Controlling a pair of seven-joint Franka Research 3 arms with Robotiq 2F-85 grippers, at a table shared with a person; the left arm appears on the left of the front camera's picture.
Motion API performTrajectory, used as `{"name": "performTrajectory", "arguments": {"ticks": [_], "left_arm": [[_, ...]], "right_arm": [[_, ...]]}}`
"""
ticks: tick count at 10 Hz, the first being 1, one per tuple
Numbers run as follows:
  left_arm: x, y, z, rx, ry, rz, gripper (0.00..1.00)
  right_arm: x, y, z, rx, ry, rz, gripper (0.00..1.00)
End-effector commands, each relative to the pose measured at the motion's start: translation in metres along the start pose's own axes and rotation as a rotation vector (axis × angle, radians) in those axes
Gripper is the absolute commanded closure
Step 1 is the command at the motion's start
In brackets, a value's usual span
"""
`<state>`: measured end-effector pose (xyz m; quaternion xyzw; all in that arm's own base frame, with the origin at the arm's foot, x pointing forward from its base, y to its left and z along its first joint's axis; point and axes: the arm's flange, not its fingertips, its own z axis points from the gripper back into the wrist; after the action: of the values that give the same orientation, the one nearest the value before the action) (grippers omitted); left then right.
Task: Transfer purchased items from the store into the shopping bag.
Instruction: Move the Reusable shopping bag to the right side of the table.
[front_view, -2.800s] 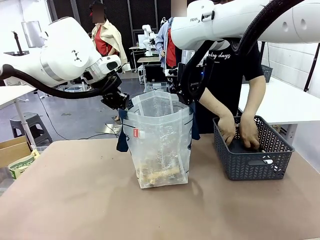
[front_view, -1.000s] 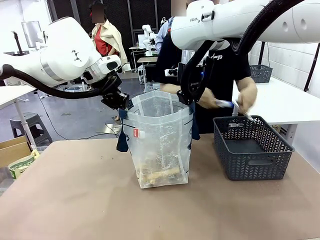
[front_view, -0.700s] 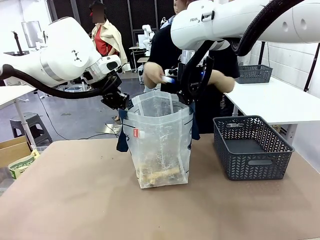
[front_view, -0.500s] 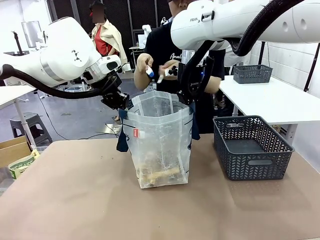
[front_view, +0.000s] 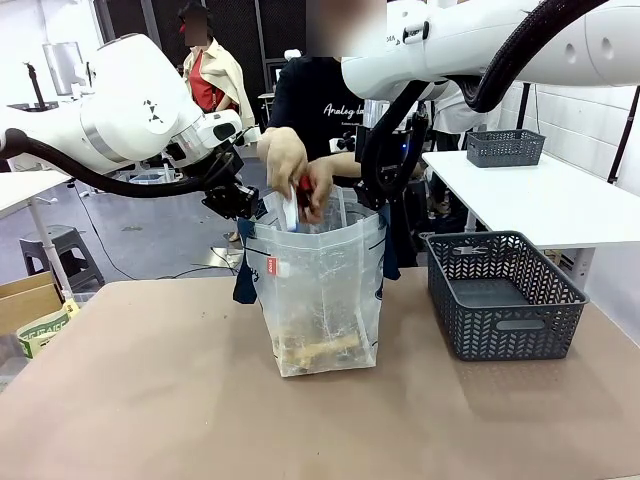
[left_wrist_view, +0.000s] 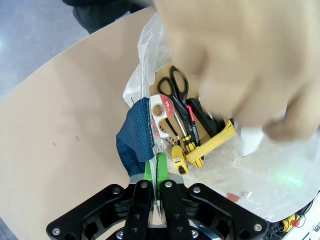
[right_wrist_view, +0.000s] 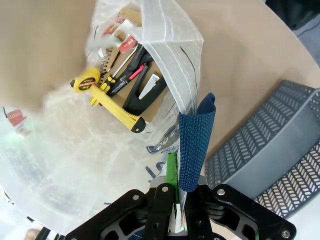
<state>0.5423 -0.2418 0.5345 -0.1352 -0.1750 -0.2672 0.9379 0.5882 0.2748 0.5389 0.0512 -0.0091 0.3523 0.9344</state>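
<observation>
Shopping bag (front_view: 320, 290) edges are pinched on both sides. The left gripper (left_wrist_view: 155, 161) is closed on the plastic rim beside a navy strap, and the right gripper (right_wrist_view: 176, 167) is closed on the other strap, so the shopping bag stands open on the surface (front_view: 150, 400). Purchased items (left_wrist_view: 200, 145) already lie inside. The person's hands (front_view: 283, 160) are at its mouth with something small; earlier they were in the grey basket (front_view: 505, 325), which now looks empty. I judge this to be the dropping-in step, and next both grippers need only hold steady.
</observation>
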Motion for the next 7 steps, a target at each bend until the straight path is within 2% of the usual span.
{"name": "performTrajectory", "arguments": {"ticks": [1,7], "left_arm": [[0.0002,0.0005,0.0003,0.001,-0.002,0.000,1.00],[0.0002,0.0005,0.0003,0.001,-0.002,0.000,1.00]], "right_arm": [[-0.0001,-0.0006,0.0009,-0.002,-0.003,-0.003,1.00],[-0.0001,-0.0006,0.0009,-0.002,-0.003,-0.003,1.00]]}}
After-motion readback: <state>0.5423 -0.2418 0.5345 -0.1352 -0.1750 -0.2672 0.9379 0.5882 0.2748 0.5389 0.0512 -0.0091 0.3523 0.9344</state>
